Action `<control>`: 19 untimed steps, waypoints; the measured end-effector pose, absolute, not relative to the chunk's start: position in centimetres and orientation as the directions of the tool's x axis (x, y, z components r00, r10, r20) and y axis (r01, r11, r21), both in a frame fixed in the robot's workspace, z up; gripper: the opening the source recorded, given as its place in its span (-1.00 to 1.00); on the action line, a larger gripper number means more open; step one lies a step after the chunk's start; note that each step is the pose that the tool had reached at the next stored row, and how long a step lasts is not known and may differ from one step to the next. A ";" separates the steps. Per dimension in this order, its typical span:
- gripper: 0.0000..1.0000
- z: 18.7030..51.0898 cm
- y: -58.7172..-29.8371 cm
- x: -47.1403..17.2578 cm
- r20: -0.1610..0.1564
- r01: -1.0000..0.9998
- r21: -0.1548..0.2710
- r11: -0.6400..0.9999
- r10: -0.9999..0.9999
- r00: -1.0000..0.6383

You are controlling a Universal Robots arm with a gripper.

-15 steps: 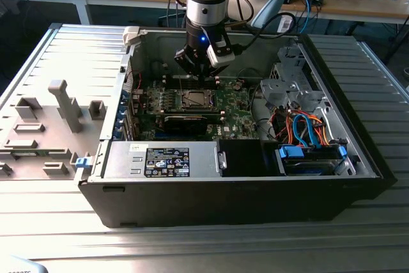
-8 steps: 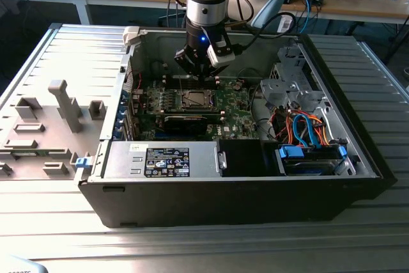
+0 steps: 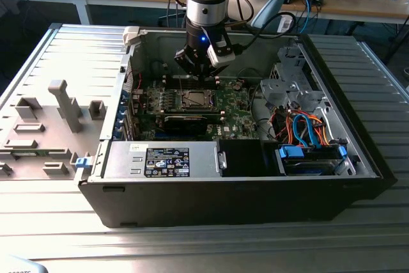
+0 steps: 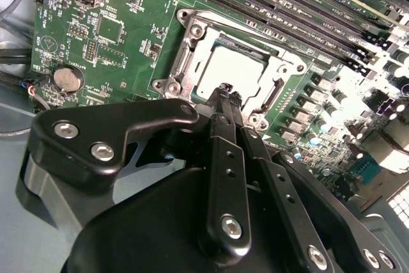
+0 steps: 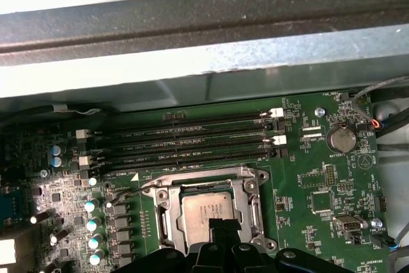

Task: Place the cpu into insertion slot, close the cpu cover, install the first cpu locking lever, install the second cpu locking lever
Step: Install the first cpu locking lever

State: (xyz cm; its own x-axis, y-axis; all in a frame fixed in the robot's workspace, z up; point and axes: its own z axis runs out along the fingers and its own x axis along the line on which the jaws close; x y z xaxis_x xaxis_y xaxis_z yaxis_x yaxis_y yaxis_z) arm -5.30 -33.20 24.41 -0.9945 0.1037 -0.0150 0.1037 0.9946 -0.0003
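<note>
We see the arm reaching down into an open computer case (image 3: 358, 158) that lies on the grey ribbed desk (image 3: 192, 247). The hand (image 3: 193, 73) hangs low over the green circuit board (image 3: 236, 110), right above the socket.

In both wrist views the cpu (image 4: 233, 68) (image 5: 208, 209) sits inside the socket (image 4: 171, 85), its dull silver top facing up. The cover (image 4: 252, 38) (image 5: 211, 176) looks to be lying flat around it, with the cpu showing through the cut-out centre. We cannot tell how the locking levers stand.

The hand's (image 4: 225, 94) (image 5: 220, 225) two dark fingers (image 4: 220, 135) are pressed together into a narrow point. We see nothing pinched between them. Their tips come down at one edge of the cpu; whether they touch the metal or stop just above it we cannot tell.

Beside the socket run the long dark memory slots (image 5: 192, 139) in a row. A round coin battery (image 4: 68, 78) (image 5: 340, 139) sits on the board well apart from the socket. In the exterior view a grey box with a label (image 3: 166, 160) fills the near side of the case, and blue and orange cables (image 3: 307, 123) lie toward the exterior view's right.
</note>
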 end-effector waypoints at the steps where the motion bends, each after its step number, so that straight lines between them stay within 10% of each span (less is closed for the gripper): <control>1: -0.79 24.4 -33.2 -5.3 -0.015 0.103 0.000 0.995 0.103 -0.995; 19: -0.79 24.4 -33.2 -5.3 -0.015 0.091 0.000 0.996 0.091 -0.996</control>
